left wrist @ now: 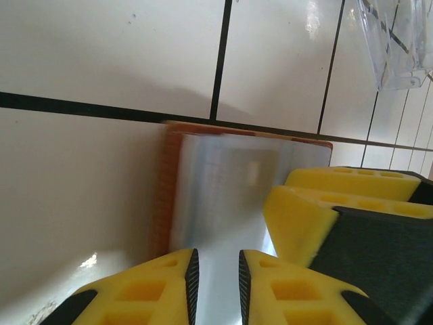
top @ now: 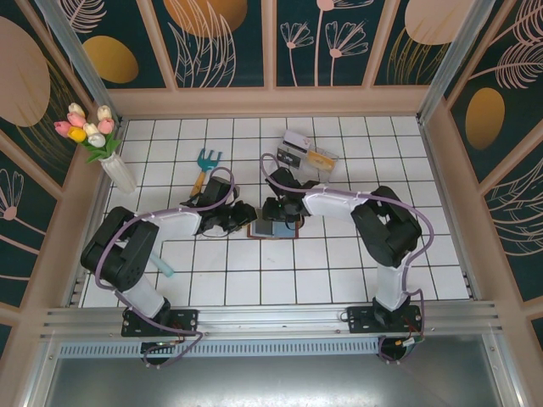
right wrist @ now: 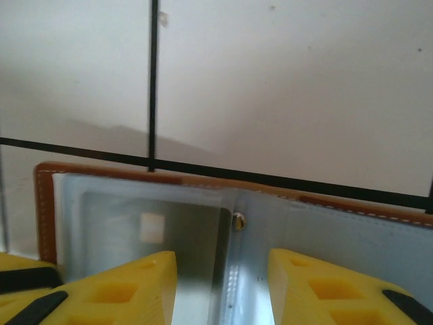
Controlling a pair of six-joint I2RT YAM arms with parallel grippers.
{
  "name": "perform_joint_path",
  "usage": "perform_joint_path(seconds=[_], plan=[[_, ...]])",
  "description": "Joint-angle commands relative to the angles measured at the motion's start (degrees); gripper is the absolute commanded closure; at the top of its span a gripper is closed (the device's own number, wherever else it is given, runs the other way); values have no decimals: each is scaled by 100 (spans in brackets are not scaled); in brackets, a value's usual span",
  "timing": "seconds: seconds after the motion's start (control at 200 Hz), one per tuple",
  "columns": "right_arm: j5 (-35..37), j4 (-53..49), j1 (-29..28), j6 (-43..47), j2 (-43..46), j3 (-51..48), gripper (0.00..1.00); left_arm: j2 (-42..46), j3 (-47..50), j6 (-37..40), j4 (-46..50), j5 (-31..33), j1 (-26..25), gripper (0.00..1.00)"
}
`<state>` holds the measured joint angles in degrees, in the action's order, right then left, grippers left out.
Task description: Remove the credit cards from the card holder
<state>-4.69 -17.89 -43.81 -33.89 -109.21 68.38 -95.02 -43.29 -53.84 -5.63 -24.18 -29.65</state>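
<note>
Early stage, my read: no card is out yet. The card holder (top: 273,229) lies open, inner side up, near the table centre, between both tools. No credit cards lie free on the tiles around it. The right wrist view gives blue-grey pockets, a brown stitched rim and a snap (right wrist: 237,220) at the fold. Whether a card sits in the left pocket I cannot tell, as it is too glossy and blurred.

The left gripper (top: 243,217) is at the holder's 9 o'clock side, jaws nearly together with a thin gap over the blue-grey lining. Whether it is pinching a card edge or a pocket lip, I cannot tell. The right gripper (top: 282,210) is at the holder's 12 o'clock edge, jaws part spread, straddling the fold with nothing between them. It likely pins the holder down, but that is a guess. Left to do: pull both cards free and set them down.

Surface: a glossy white tiled table (top: 339,263) with dark grout.
- Clear box (top: 307,153) at 1 o'clock of the holder, near. It holds dark and tan flat bits I cannot identify.
- Garden fork (top: 204,167) at 10 o'clock.
- White vase (top: 119,174) with tulips (top: 89,127) at the 9 o'clock table edge, well apart.

Room: dark teal walls (top: 229,42) with leaf and flower prints in pale frames. A metal rail (top: 271,318) at 6 o'clock carries the arm bases.
</note>
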Motion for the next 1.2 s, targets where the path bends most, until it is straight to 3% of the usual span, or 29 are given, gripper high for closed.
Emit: perform_joint_path(seconds=[0.0,0.45,1.196], plan=[[409,-560,-74,241,-258,162,58,-142,3,47,-60,18,-16,75],[452,-603,-101,357,-500,14,70,-60,-39,133,-38,-66,-23,79],[134,-252,-45,220,-345,-264,71,-630,-213,410,447,-257,-32,74]])
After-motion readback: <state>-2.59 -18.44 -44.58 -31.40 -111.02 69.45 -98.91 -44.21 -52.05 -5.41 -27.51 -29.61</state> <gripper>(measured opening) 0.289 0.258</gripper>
